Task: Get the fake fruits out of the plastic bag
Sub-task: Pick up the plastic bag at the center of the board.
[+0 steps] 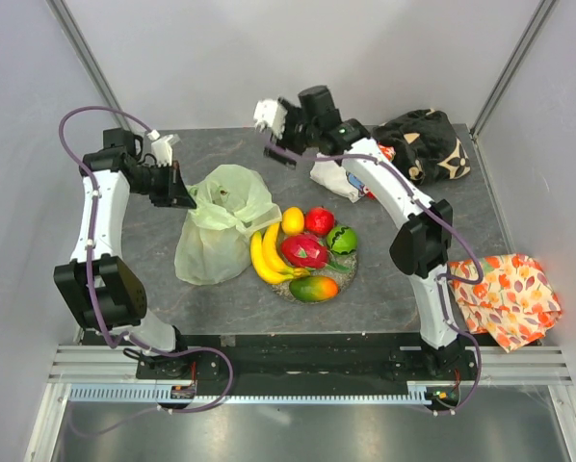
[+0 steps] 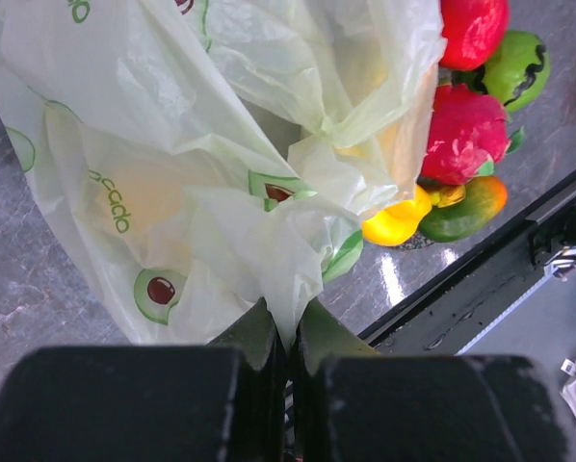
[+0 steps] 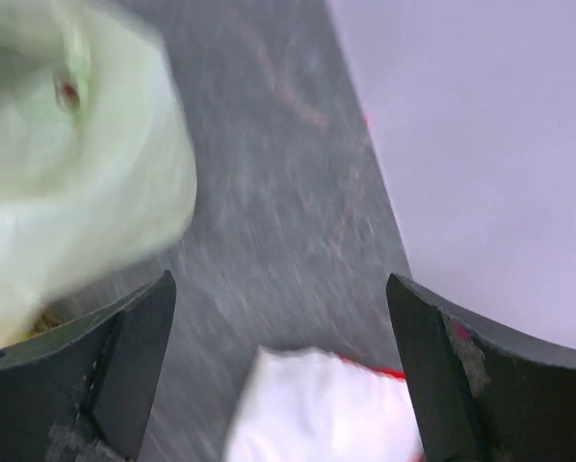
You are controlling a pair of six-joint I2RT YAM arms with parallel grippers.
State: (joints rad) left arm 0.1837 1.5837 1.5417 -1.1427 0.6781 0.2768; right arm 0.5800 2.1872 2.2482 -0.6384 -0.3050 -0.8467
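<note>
The pale green plastic bag (image 1: 221,217) lies left of centre on the grey table, its mouth raised. My left gripper (image 1: 184,192) is shut on a fold of the bag (image 2: 269,260) at its left edge. A yellowish shape shows faintly through the bag's plastic (image 2: 144,192). Outside it, on a round dish (image 1: 341,274), lie yellow bananas (image 1: 266,255), a pink dragon fruit (image 1: 304,251), a red apple (image 1: 319,220), a small green watermelon (image 1: 343,239), an orange (image 1: 293,220) and a mango (image 1: 314,288). My right gripper (image 1: 281,154) is open and empty above the table's back, beyond the bag (image 3: 66,164).
A white cloth (image 1: 334,181) lies at the back centre, under my right gripper (image 3: 327,404). A dark patterned cloth (image 1: 425,142) is at the back right. An orange leaf-patterned cloth (image 1: 508,294) hangs at the right front edge. Walls stand close at the back, left and right.
</note>
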